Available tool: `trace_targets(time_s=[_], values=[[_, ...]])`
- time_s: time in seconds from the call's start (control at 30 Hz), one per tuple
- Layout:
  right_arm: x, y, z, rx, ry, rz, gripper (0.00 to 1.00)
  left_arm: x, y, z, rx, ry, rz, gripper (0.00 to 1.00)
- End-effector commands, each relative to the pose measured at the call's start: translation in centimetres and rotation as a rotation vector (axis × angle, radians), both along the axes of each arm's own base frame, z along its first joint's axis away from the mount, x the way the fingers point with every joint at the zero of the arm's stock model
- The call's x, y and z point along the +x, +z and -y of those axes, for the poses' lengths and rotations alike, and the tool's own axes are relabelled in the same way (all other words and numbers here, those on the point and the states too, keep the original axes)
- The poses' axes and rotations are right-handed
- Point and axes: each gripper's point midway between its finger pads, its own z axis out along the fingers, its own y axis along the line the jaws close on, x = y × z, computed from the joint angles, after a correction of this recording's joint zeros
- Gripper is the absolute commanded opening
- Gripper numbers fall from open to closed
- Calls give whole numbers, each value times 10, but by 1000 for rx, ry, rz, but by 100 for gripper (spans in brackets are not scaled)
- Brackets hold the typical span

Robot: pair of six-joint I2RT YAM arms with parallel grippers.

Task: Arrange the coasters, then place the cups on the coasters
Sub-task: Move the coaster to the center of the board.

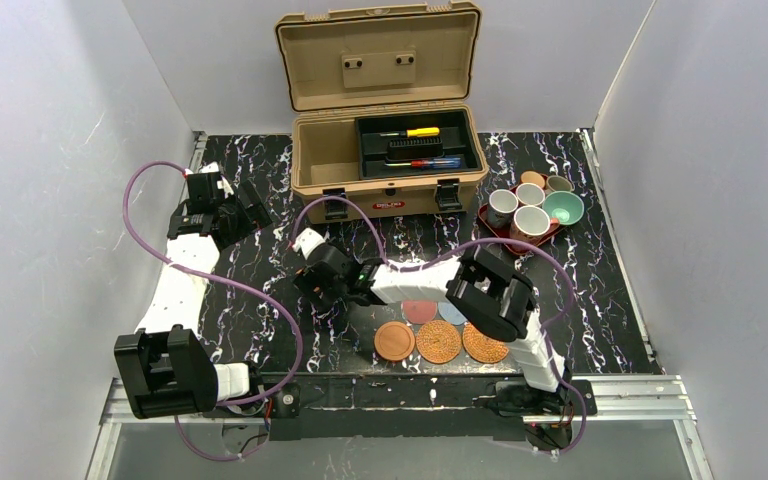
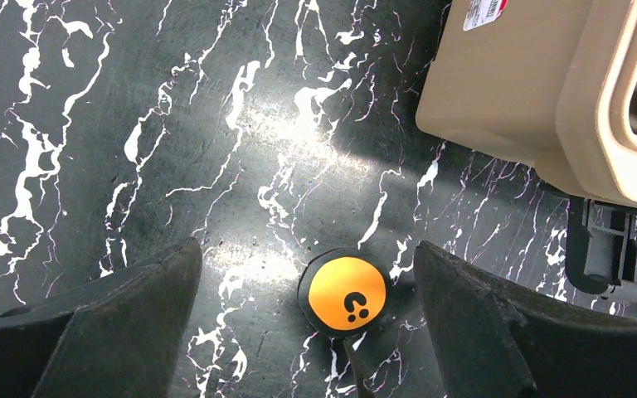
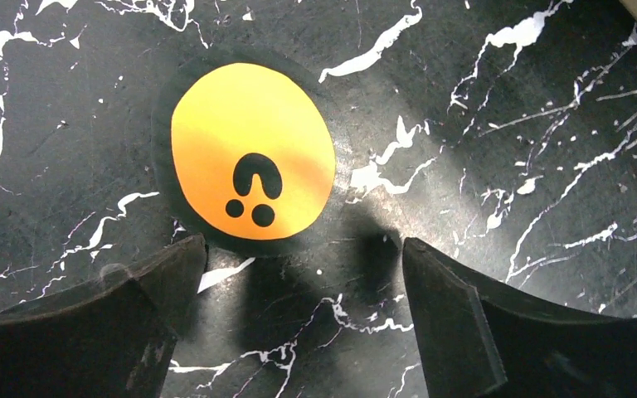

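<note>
Now, right tool (image 3: 299,274) spread wide, nothing pinched between its dark fingers (image 3: 91,332). Just ahead of the fingertips, flat on the black, white-veined surface (image 3: 506,124): the orange coaster (image 3: 253,162), black-rimmed, black marks on top, its near edge right by one fingertip; contact impossible to tell. From above, same tool (image 1: 318,290) out over the middle of the surface, arm stretched leftward from its base.

Left tool (image 2: 307,261) likewise spread and empty, pointed down at that orange coaster, which shows just beyond the fingertips, apart from both. To the right in that view, a corner of the tan toolbox (image 2: 531,83).

Further out, near the front edge, a row of three: wooden coaster (image 1: 394,340), then two woven coasters (image 1: 438,341), side by side and close together. Just behind them, pinkish-red coaster (image 1: 419,311) and blue-grey coaster (image 1: 451,312), the latter partly hidden under the right arm.

At the far right, dark red tray (image 1: 490,222) with all six cups (image 1: 530,222) clustered on it, none on a coaster. At the back, toolbox open, lid up, screwdrivers (image 1: 415,132) in its black insert.
</note>
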Motion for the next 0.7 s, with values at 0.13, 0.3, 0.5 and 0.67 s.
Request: trace_targets(time_s=[0.13, 0.3, 0.5, 0.67], values=[[-13, -18, 3, -10, 149, -142, 98, 0, 4, -2, -9, 5, 8, 98], [-19, -25, -7, -9, 218, -164, 98, 1, 4, 0, -19, 3, 7, 98], [-17, -33, -15, -19, 233, -172, 98, 1, 3, -1, -30, 5, 5, 98], [-16, -36, -22, -38, 241, -149, 99, 2, 1, -1, -42, 6, 0, 98]])
